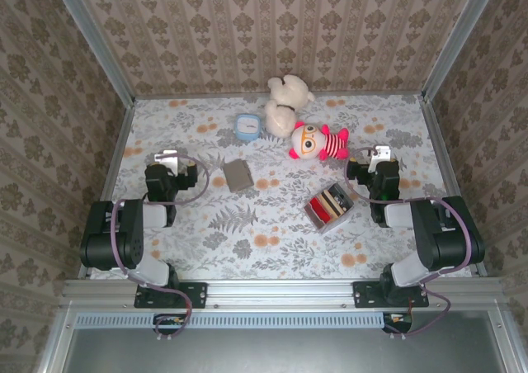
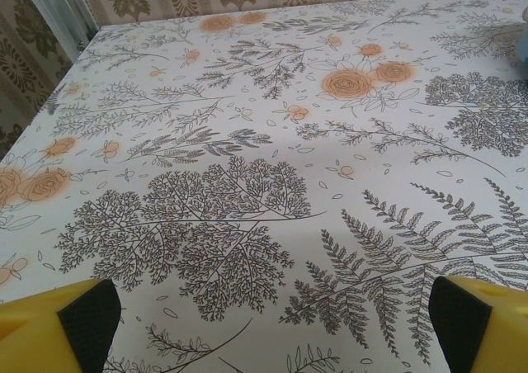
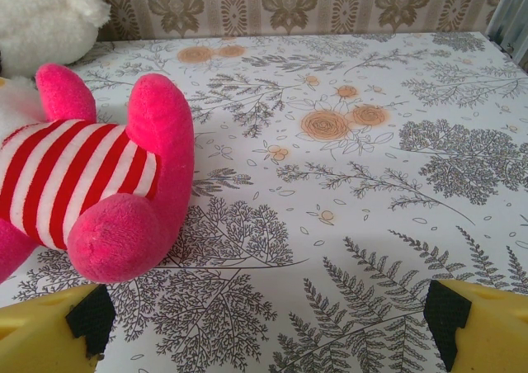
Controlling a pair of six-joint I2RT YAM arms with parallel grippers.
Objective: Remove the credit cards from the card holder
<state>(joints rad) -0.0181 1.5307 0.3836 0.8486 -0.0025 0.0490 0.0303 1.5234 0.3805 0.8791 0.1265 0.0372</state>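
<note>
Left claw [image 1: 169,157]: jaws wide apart, holding nothing, over the floral counter [image 1: 206,249].
Card holder [image 1: 238,175]: grey, folded flat, at the left claw's 3 o'clock, well apart.
Pink striped plush [image 1: 318,142]: at the right claw's 9 o'clock.
Grey tray [image 1: 330,208]: at the holder's 4 o'clock.
Right claw [image 1: 379,154]: jaws wide, holding nothing.

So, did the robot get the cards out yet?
Not yet. Nothing looks done: the card holder lies folded shut on the table. Nothing is in hand: the left gripper and right gripper are open and empty, away from it. To do: reach it, open it, pull the cards out.
</note>
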